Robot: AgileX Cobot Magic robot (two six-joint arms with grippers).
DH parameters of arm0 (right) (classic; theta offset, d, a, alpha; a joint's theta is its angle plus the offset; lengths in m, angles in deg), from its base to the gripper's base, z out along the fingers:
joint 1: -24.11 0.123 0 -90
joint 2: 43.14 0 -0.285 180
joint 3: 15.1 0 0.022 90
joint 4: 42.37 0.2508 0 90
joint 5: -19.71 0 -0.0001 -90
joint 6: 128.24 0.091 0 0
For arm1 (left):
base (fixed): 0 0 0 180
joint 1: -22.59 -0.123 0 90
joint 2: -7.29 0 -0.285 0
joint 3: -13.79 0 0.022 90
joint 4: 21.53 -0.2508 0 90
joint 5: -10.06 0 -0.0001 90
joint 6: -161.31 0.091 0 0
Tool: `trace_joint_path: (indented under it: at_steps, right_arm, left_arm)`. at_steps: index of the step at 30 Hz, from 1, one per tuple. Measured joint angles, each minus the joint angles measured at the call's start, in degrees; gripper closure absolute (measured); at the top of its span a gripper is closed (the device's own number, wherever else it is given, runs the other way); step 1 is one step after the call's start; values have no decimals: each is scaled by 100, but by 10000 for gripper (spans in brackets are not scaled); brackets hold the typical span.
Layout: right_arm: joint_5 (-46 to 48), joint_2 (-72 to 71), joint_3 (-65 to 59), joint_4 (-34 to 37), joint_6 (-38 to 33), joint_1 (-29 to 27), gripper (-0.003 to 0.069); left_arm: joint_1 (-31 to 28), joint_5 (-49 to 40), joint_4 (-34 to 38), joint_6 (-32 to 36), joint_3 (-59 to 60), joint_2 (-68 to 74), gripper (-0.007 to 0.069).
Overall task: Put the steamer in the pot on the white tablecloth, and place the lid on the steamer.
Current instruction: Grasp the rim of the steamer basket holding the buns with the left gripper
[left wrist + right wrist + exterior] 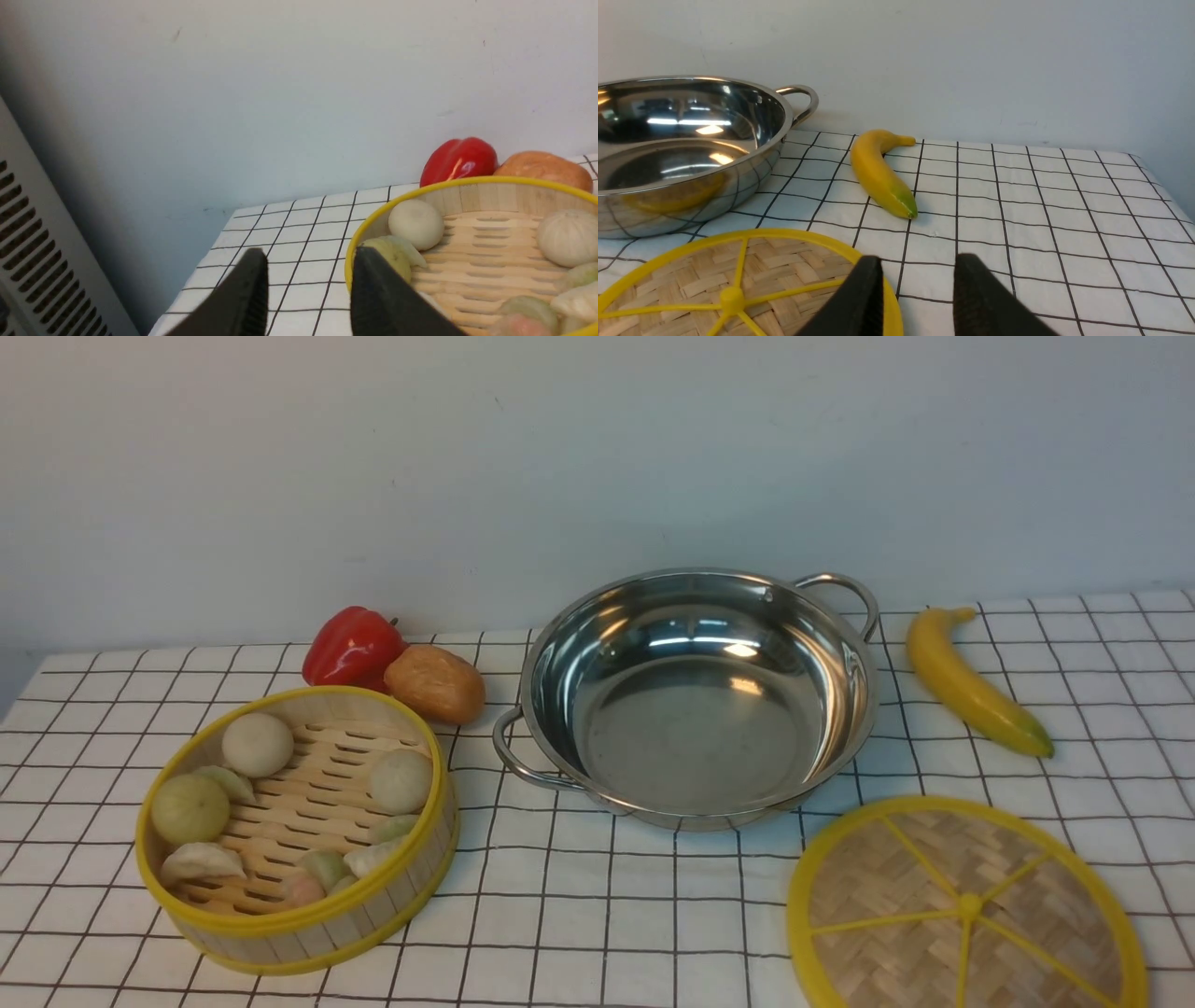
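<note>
Steamer (pixel 308 933) sits on the white tablecloth (pixel 597 915), left of the pot (pixel 695 700), not yet in it. Pot is empty at centre, and the lid (pixel 966 905) lies flat to its front-right. Left gripper (pixel 310 261) is held up and back, well short of the steamer, fingers apart and empty, likely going to pinch the wall. Right gripper (pixel 919 266) is held up and back, well short of the lid, fingers parted and empty, probably staged for the lid. Red pepper (pixel 350 649), bread roll (pixel 434 683) and banana (pixel 971 681) are distractors. 0 of 2 steps done.
</note>
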Motion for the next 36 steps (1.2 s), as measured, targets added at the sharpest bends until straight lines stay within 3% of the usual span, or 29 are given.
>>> trace_joint_path:
  at_steps: [8, 12, 18, 20, 22, 33, 36]
  right_arm:
    - [0, 0, 0, 0, 0, 0, 419]
    - [-38, 0, 0, 153, 109, 0, 419]
    - [-479, 0, 0, 2021, 1134, 0, 419]
    - [-551, 0, 0, 2204, 1268, 0, 419]
    - [-675, 0, 0, 3007, 1634, 0, 419]
    - [-855, 0, 0, 3800, 1766, 0, 419]
    - [-934, 0, 0, 4555, 2058, 0, 419]
  left_arm:
    - [0, 13, 38, 2, 0, 0, 382]
    - [0, 151, 517, -271, 0, 0, 382]
    - [0, 468, 2549, -1928, 0, 0, 382]
    - [0, 468, 2896, -2206, 0, 0, 382]
    - [0, 475, 3412, -2595, 0, 0, 382]
    - [0, 813, 3600, -2688, 0, 0, 382]
    - [0, 1510, 3616, -2712, 11, 0, 382]
